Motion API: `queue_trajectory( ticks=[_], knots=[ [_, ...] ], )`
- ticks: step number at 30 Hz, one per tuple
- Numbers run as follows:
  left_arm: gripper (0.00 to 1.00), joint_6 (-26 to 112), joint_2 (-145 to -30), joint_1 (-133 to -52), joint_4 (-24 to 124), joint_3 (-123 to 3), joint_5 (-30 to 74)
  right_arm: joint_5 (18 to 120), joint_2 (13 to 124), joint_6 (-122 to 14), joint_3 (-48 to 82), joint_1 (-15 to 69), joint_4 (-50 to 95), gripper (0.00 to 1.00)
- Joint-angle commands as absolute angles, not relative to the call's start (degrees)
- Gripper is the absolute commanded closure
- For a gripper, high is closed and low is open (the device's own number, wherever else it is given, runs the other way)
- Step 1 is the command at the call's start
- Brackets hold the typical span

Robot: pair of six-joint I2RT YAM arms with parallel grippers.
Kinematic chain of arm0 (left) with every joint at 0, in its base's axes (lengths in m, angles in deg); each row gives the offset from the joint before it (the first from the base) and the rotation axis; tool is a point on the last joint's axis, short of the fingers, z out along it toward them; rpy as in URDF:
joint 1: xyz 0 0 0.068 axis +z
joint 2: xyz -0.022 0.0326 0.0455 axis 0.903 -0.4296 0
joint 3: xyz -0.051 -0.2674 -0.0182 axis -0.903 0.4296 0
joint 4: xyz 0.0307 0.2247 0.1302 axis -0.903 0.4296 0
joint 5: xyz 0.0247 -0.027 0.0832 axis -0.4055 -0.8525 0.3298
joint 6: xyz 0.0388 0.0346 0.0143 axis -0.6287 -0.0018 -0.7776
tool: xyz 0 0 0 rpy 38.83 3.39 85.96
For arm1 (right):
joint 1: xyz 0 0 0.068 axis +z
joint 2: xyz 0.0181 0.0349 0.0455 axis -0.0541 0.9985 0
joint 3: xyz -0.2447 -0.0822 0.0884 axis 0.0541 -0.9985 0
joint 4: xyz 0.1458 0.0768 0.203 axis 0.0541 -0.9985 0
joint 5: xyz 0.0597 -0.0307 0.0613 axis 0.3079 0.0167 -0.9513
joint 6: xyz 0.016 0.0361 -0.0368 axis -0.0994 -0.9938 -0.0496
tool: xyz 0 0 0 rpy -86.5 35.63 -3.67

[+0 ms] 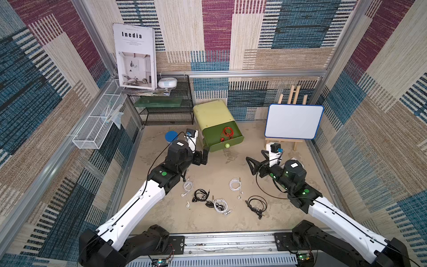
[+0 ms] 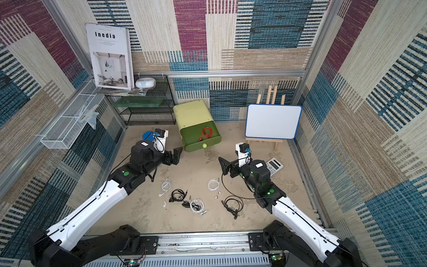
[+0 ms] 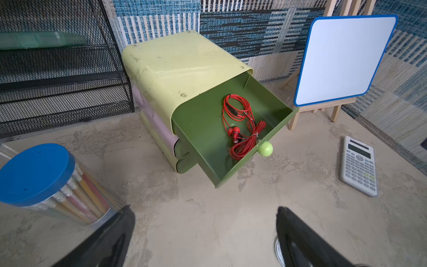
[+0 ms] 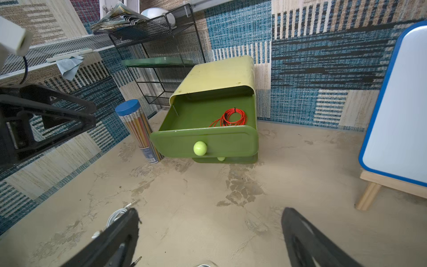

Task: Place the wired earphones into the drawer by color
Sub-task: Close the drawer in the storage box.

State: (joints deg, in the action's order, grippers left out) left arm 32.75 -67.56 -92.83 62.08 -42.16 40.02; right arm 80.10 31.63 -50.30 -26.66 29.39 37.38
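Beige tabletop [image 3: 300,175], red earphones [image 3: 240,124] beyond left claw [image 3: 204,208]

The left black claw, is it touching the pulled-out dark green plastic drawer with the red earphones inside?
Apart. The left wrist view shows bare beige floor between the open left gripper and the front of the dark green drawer.

Red earphones [image 3: 240,124], dark-green drawer [image 3: 203,129], pale yellow-green cabinet [image 3: 175,62] — its side perhaps pinkish.

three white earphones [image 1: 184,185] [image 1: 230,185] [image 1: 218,205], three black earphones [image 1: 198,198] [image 1: 209,203] [image 1: 254,209], two red bundles [image 3: 235,118] [image 3: 242,150] in one open drawer [image 3: 201,129]. one whiteboard [image 1: 293,121], one calculator [image 3: 359,166], one pencil tub [image 3: 34,173], one book [image 1: 135,56], one mesh rack [image 1: 168,115], one wire basket [image 1: 97,129].
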Motion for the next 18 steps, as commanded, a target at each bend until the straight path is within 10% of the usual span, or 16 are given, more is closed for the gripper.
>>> queue_trajectory(
  ticks=[1, 18],
  knots=[
    [0.01, 41.0, -52.1, -92.7, 60.5, -26.0, 44.0, 72.4, 41.8, -55.8, -20.8, 29.4, 37.6, 0.12],
    [0.01, 42.6, -37.6, -92.8, 61.8, -11.5, 44.1, 70.5, 58.9, -58.9, -10.3, 29.4, 36.9, 0.19]
  ],
)
